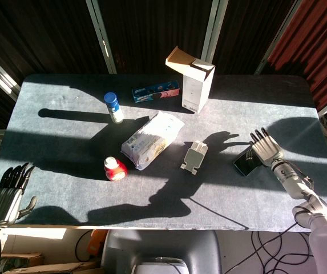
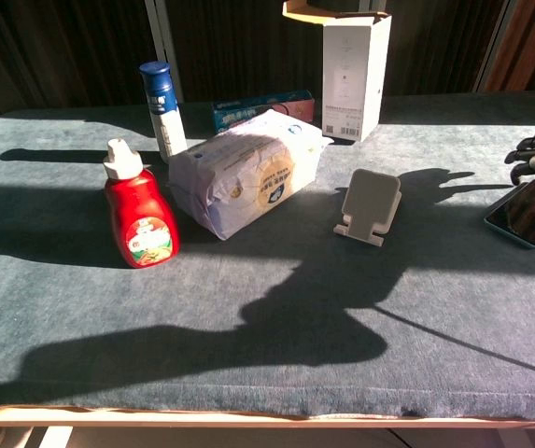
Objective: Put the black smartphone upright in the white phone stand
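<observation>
Black smartphone [image 1: 246,162] lying flat on table [image 1: 66,188]; right hand [image 1: 265,148] hovering over it, fingers spread, gripping nothing, lining up pickup.

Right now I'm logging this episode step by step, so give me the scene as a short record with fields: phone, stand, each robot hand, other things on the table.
phone: black smartphone lying flat on the table, not in the stand
stand: white phone stand upright and empty, left of the phone
right robot hand: right hand over the phone's far end, fingers spread; contact cannot be told
left robot hand: left hand at the table's near left corner, holding nothing
other things: red bottle, blue-capped bottle, white packet, open white box, blue box
</observation>
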Robot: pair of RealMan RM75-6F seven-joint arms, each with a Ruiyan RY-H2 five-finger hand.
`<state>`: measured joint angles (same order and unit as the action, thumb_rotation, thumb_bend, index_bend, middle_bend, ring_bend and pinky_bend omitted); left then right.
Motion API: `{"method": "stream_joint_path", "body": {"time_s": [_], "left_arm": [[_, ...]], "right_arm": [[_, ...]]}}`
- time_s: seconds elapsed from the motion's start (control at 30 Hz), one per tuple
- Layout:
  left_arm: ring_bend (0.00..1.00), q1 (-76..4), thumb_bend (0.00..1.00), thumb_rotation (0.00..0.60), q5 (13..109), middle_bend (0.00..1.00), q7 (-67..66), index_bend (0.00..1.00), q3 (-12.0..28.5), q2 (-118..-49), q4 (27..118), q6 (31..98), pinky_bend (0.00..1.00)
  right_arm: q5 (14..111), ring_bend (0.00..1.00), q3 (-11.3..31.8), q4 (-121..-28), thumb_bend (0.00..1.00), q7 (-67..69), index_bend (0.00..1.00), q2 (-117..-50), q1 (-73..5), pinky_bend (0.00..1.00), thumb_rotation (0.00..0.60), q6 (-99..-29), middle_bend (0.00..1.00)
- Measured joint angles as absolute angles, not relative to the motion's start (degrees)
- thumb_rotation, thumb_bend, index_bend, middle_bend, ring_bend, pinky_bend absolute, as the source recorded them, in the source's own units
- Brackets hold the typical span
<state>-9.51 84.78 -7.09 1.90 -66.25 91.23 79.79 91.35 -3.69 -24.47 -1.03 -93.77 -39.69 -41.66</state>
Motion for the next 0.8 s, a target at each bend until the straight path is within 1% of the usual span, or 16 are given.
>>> {"method": "stream_joint_path", "body": {"time_s": [0.1, 0.2, 0.3, 0.4, 0.47, 0.53, 0.63, 0.8], "left_arm": [[0.0, -9.52, 0.37, 0.6, 84.77, 0.0, -7.12, 0.0, 1.89, -66.25, 91.27, 79.83, 0.0], [0.0, -9.47, 0.37, 0.6, 84.85, 0.0, -7.11, 0.0, 1.87, -66.24, 91.28, 79.98, 0.0], [0.0, -9.44, 0.37, 0.6, 84.83, 0.0, -6.99, 0.0, 1.86, -66.2, 91.25, 80.02, 0.0], [0.0, -9.47, 0.37, 0.6, 84.91, 0.0, -6.84, 0.0, 1.83, -66.15, 91.26, 80.03, 0.0], [0.0, -9.45, 0.37, 0.6, 85.02, 0.0, -6.7, 0.0, 1.82, -66.12, 91.25, 80.14, 0.0], [0.0, -9.41, 0.37, 0.6, 85.07, 0.0, -6.57, 0.0, 1.82, -66.1, 91.23, 80.25, 0.0], [0.0, -9.38, 0.37, 0.6, 85.13, 0.0, -6.39, 0.0, 1.82, -66.06, 91.2, 80.36, 0.0], [0.0, -9.37, 0.37, 0.6, 85.52, 0.0, -6.3, 0.0, 1.63, -66.02, 91.21, 80.43, 0.0]], "right_arm": [[91.31, 0.02, -3.76, -24.69, 0.32, -1.25, 0.38, -93.67, -39.76, 0.19, 0.6, -41.6, 0.19], [91.38, 0.02, -4.06, -24.72, 0.32, -1.78, 0.43, -93.72, -39.66, 0.19, 0.6, -41.3, 0.19], [91.13, 0.05, -4.09, -24.57, 0.33, -1.86, 0.5, -93.95, -39.32, 0.2, 0.6, -41.17, 0.19], [91.04, 0.1, -4.07, -24.42, 0.35, -1.41, 0.61, -94.07, -39.03, 0.22, 0.6, -41.69, 0.25], [91.04, 0.17, -4.12, -24.45, 0.36, -0.92, 0.69, -94.08, -38.73, 0.25, 0.6, -42.26, 0.31], [91.29, 0.2, -4.34, -24.63, 0.36, -1.01, 0.73, -93.98, -38.54, 0.27, 0.6, -42.92, 0.34], [92.04, 0.2, -4.89, -25.55, 0.36, -1.33, 0.74, -93.54, -38.05, 0.29, 0.6, -45.06, 0.35], [92.87, 0.2, -5.55, -29.95, 0.36, -1.95, 0.75, -91.88, -36.95, 0.31, 0.6, -48.37, 0.35]]}}
